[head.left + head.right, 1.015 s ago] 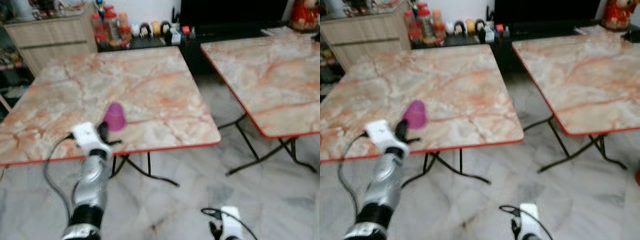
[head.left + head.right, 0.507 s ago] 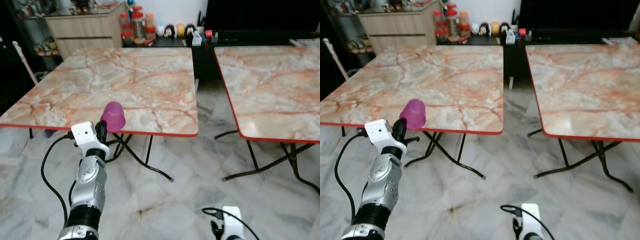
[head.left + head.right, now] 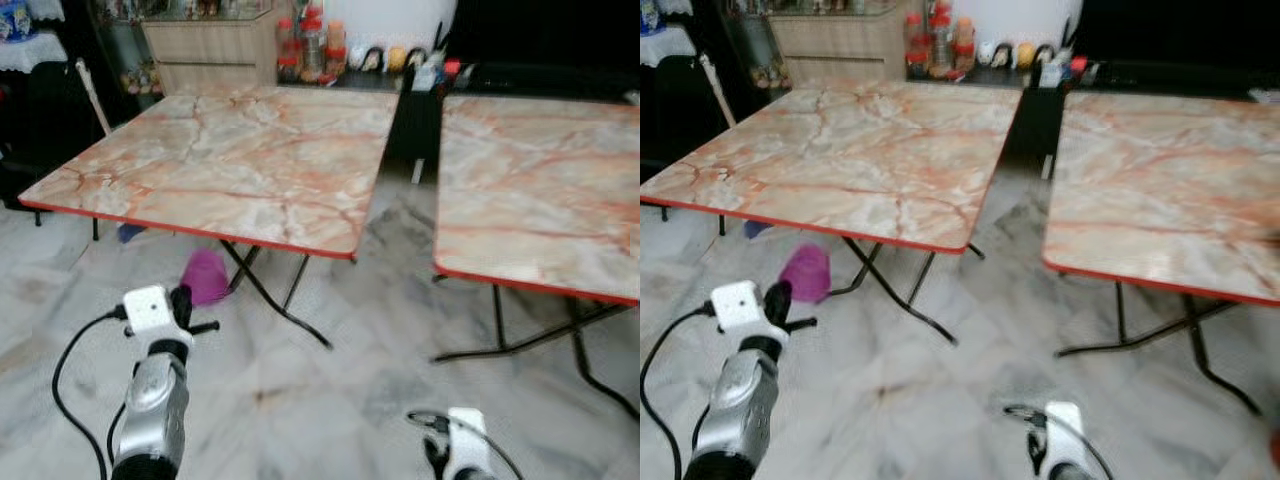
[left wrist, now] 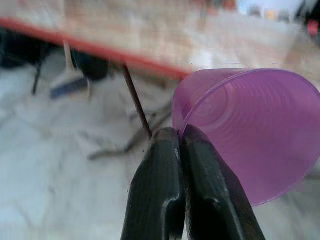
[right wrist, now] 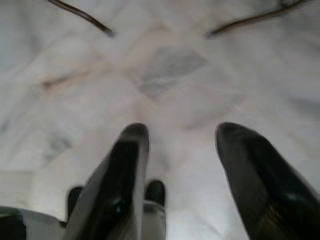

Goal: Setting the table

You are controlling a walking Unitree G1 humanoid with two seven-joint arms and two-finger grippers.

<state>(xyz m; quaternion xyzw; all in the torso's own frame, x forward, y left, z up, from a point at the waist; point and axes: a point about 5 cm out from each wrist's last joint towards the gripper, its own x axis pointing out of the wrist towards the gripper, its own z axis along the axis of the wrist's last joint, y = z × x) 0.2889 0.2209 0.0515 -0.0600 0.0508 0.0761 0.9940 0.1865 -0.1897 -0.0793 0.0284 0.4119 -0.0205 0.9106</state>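
The purple plastic cup (image 4: 250, 130) is held in the air, in front of the near edge of the left marble table (image 3: 230, 160) and about level with its top. The left gripper (image 4: 181, 145) has its two black fingers pressed together on the rim of the cup, so the cup hangs from its wall, above the marble floor (image 3: 330, 380). The right gripper (image 5: 182, 165) hangs idle well above the floor, with its fingers spread apart and nothing between them. The left table carries nothing. I judge the task is at its beginning: the cup is not yet placed, and other tableware must be brought too.
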